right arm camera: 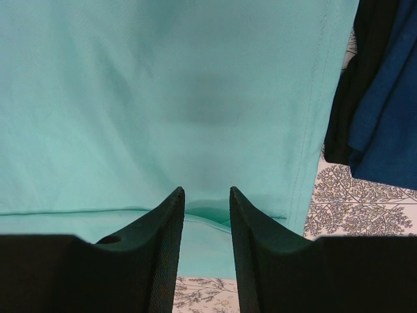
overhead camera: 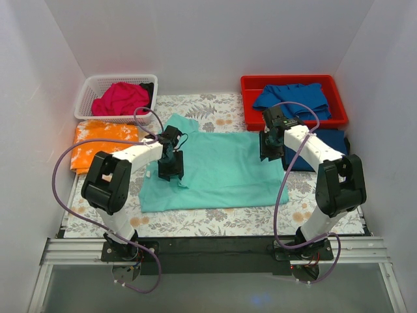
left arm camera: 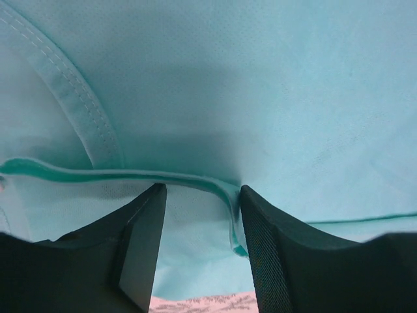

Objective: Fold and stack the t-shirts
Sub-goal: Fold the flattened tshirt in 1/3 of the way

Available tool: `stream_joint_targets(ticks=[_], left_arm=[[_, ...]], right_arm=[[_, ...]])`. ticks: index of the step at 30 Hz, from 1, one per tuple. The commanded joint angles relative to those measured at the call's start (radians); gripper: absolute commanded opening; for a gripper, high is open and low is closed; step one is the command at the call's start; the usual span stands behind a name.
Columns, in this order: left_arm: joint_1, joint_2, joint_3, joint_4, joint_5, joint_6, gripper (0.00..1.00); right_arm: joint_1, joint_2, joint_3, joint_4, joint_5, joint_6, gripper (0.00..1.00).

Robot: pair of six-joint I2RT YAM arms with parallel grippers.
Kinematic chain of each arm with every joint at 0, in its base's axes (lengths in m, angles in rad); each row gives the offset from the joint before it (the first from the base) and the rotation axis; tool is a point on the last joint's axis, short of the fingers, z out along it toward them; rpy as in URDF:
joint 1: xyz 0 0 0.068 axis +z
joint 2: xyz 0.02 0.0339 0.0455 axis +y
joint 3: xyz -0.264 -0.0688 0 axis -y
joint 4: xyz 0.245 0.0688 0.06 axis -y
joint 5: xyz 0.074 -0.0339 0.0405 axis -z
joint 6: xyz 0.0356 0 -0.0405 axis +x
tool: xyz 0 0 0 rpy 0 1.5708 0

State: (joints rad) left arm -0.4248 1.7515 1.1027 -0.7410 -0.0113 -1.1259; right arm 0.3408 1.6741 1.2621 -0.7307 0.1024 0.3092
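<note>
Centrally, left claw (left arm camera: 202, 195) and right claw (right arm camera: 206, 199) are each part open over the mint-teal t-shirt (overhead camera: 221, 166).

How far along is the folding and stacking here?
Done: a stack of folded navy and black clothes lies at the right. In hand: the mint-teal shirt lies spread on the sheet, the left pincer and right pincer each part open over it. Left: the pink shirt in the basket, the orange and blue shirts.
</note>
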Motion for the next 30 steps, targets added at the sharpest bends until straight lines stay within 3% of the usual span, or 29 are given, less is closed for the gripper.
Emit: stream_joint_targets(ticks=[1, 15, 24, 30], left_arm=[[-0.002, -0.006, 0.043, 0.1, -0.091, 0.034, 0.48], [-0.002, 0.003, 0.115, 0.178, -0.142, 0.035, 0.48], [0.001, -0.289, 0.034, 0.02, -0.2, -0.05, 0.51], [0.007, -0.348, -0.093, -0.092, -0.174, -0.158, 0.52]], right_arm=[[0.001, -0.037, 0.019, 0.01, 0.011, 0.01, 0.4], [0.001, -0.031, 0.013, 0.016, -0.007, 0.005, 0.4], [0.017, -0.114, -0.159, 0.036, -0.046, 0.016, 0.4], [0.066, -0.191, -0.321, 0.048, -0.067, 0.021, 0.4]])
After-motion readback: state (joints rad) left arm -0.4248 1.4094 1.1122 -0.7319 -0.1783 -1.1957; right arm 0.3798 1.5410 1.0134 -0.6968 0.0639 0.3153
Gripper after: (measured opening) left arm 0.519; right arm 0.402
